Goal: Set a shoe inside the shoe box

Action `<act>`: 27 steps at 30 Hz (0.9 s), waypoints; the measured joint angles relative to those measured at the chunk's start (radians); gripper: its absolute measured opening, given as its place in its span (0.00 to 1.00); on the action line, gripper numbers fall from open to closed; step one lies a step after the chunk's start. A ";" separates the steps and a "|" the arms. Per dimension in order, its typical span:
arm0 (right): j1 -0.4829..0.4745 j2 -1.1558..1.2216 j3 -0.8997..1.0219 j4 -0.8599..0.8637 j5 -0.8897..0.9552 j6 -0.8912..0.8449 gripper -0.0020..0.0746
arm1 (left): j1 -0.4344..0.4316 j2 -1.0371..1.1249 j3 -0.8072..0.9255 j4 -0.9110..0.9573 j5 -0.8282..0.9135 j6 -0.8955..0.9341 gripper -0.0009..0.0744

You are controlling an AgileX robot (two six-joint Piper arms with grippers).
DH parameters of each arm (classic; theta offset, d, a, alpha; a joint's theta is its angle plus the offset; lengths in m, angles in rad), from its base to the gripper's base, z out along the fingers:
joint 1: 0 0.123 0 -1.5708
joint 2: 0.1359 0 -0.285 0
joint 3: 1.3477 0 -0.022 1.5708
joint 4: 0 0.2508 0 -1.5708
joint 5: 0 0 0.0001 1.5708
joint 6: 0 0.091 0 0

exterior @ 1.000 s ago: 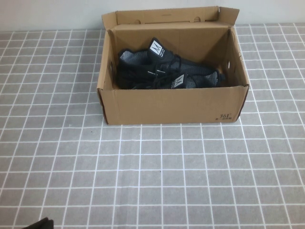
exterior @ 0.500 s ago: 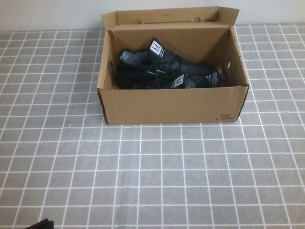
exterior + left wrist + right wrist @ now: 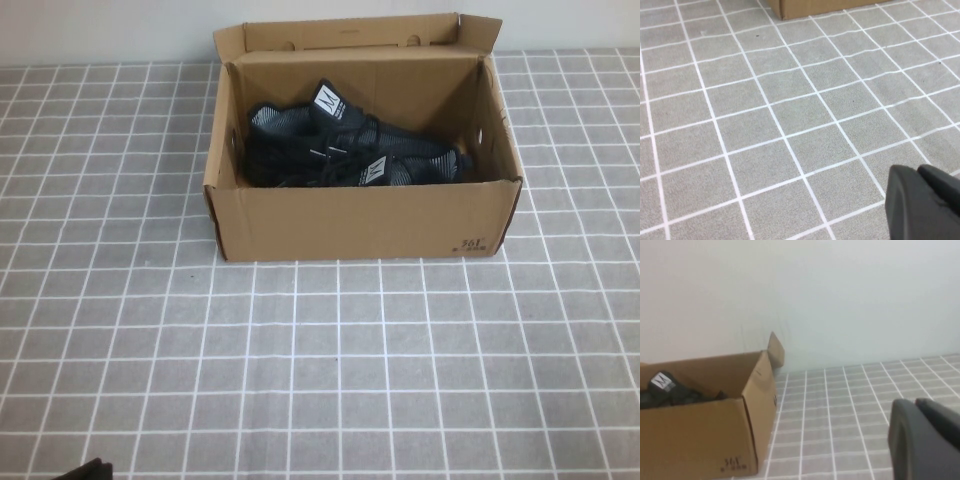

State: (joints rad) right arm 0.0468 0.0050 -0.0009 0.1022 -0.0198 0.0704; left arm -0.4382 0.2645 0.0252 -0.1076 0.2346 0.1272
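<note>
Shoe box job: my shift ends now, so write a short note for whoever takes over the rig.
Left hand: shut, holding nothing, low over the grey tiled cloth near the robot's side, short of the box.
Right hand: shut, holding nothing, off to the box's right.
Brown cardboard shoe box: far centre of the table, flap lid open.
Black knit sneaker with white tongue label: inside the box, beside its black pair-mate.
Done: both shoes are in the box.
Left: nothing for the shoes; the lid is open.

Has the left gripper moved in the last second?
No. The left gripper has slipped lower toward the near edge, away from the shoe box; the right gripper is parked.
</note>
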 joint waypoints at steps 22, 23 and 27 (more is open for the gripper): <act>-0.003 -0.013 0.025 0.011 0.356 0.000 0.01 | 0.000 0.000 0.000 0.000 0.002 0.000 0.01; -0.003 -0.013 0.025 0.011 0.356 0.000 0.01 | 0.000 0.000 0.000 0.000 0.002 0.000 0.01; -0.003 -0.013 0.025 0.009 0.357 0.000 0.01 | 0.000 0.000 0.000 0.000 0.002 0.000 0.01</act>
State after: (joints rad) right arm 0.0440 -0.0078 0.0244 0.1114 0.3369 0.0704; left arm -0.4382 0.2645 0.0252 -0.1076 0.2366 0.1272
